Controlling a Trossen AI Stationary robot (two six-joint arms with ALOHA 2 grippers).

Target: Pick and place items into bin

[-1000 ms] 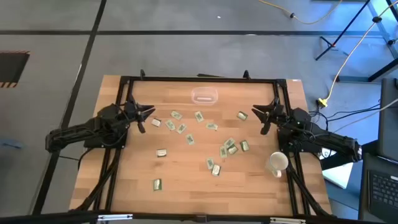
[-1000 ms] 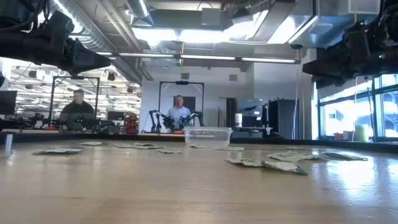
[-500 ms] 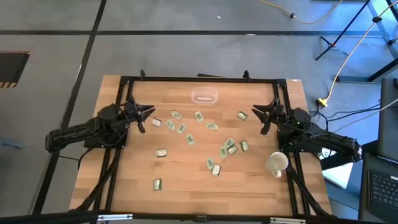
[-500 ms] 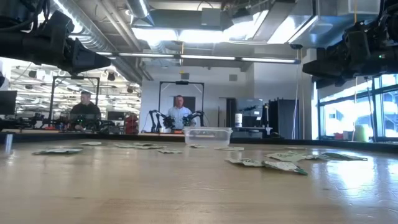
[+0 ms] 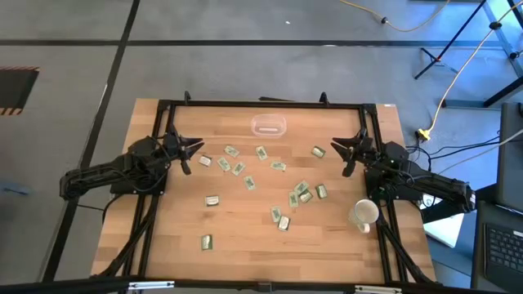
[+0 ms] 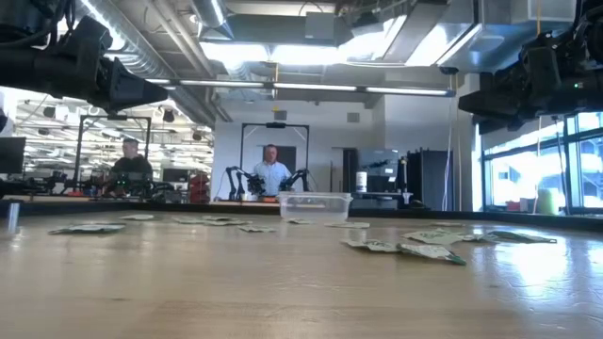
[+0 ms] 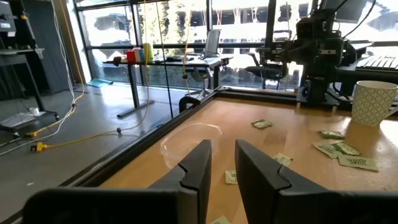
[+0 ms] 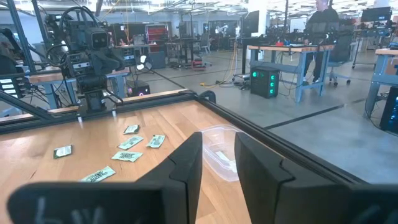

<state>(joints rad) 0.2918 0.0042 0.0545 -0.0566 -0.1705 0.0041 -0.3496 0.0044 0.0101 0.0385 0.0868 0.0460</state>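
Several small pale green and white packets (image 5: 278, 192) lie flat and scattered over the middle of the wooden table; they also show low on the table (image 6: 405, 249). The clear low-walled bin (image 5: 268, 126) sits on its base near the far edge. My left gripper (image 5: 194, 158) hovers open above the table's left side, near the leftmost packets. My right gripper (image 5: 339, 159) hovers open over the right side, facing it. Both wrist views look past the fingers at the bin (image 7: 186, 138) (image 8: 219, 158).
A white cup (image 5: 364, 215) stands near the table's right edge, beside the right arm, and also shows in the left wrist view as the patterned cup (image 7: 373, 102). A black frame (image 5: 261, 104) borders the table. People stand in the room beyond the far edge.
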